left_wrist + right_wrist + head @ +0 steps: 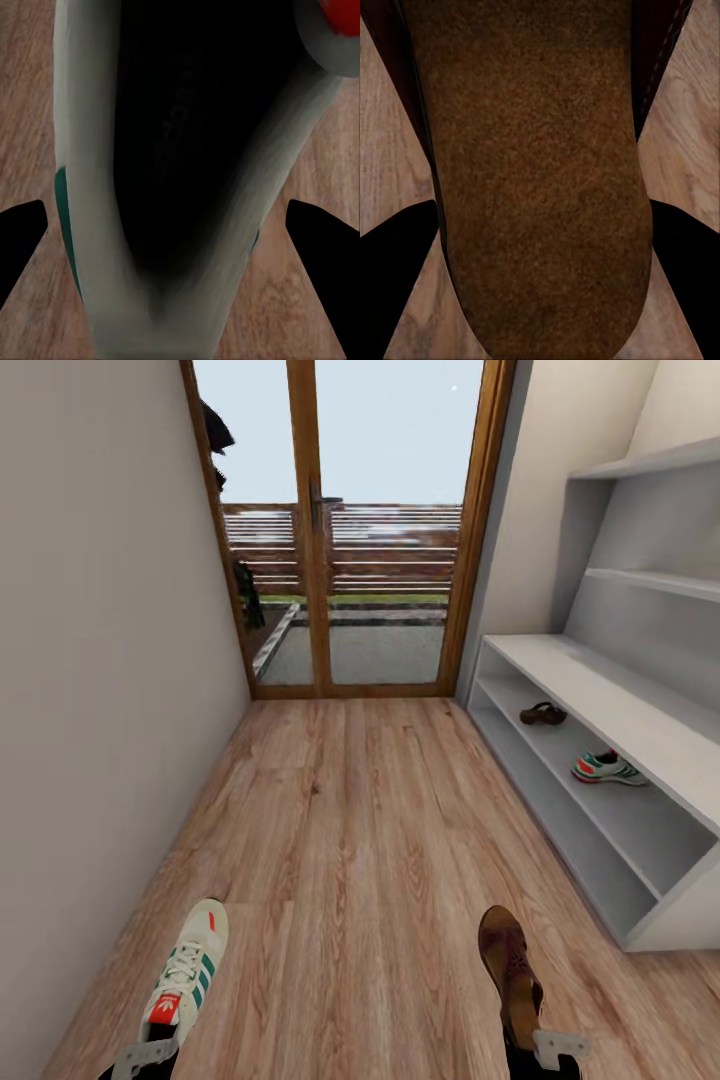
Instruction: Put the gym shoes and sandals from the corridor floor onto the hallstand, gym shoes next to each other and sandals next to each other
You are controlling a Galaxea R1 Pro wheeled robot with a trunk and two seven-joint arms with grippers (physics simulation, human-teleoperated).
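Note:
A white gym shoe (190, 970) with green stripes hangs toe-forward at the lower left, and my left gripper (150, 1050) is shut on its heel. In the left wrist view the fingers flank its dark opening (172, 150). At the lower right, my right gripper (545, 1050) is shut on the heel end of a brown sandal (508, 960), whose footbed (540, 172) sits between the fingers in the right wrist view. The hallstand (620, 700) stands along the right wall. Its upper open shelf holds the other sandal (543, 713) and the other gym shoe (608, 768), about a shoe length apart.
The corridor floor (360, 810) stretches ahead to a wood-framed glass door (330, 530). A plain wall (100, 660) closes the left side. Floating shelves (650, 575) step up the wall above the bench.

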